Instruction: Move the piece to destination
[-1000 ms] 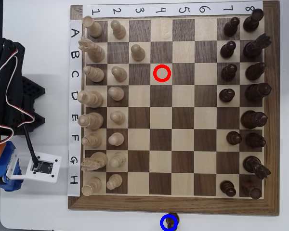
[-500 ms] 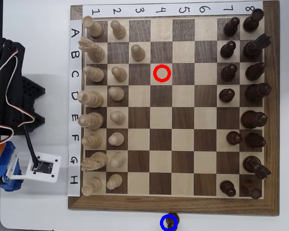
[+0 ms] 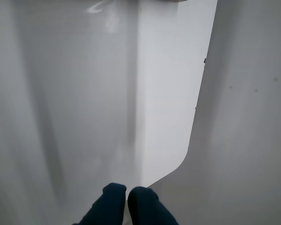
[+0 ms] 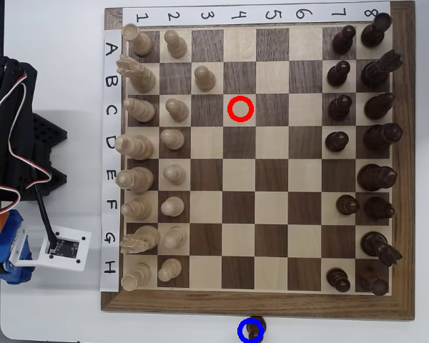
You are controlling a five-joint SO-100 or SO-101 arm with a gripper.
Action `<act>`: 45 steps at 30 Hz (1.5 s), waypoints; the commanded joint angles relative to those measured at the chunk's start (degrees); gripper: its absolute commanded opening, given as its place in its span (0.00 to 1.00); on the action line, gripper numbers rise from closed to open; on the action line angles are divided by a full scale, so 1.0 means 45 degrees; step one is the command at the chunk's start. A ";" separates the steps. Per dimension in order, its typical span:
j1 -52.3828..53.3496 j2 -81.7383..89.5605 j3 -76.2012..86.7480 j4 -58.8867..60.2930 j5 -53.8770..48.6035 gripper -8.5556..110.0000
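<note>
Pawn point(image 4: 253, 330), dark brown, sits inside the blue ring point(image 4: 241, 336) at the bottom edge of the overhead frame, just below the chessboard point(image 4: 257, 305), while the wrist view's bottom shows the end effector point(image 3: 127, 199) pressed together, empty, above the white bench point(image 3: 84, 93).

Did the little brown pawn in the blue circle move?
No. The dark pawn sits inside the blue ring, just below the chessboard's bottom edge, exactly as before.
</note>
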 commanded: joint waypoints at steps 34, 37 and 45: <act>-0.0293 0.0723 -0.0078 -0.0234 -0.0195 0.08; -0.0352 0.0723 -0.0078 -0.0234 -0.0234 0.08; -0.0352 0.0723 -0.0078 -0.0234 -0.0254 0.08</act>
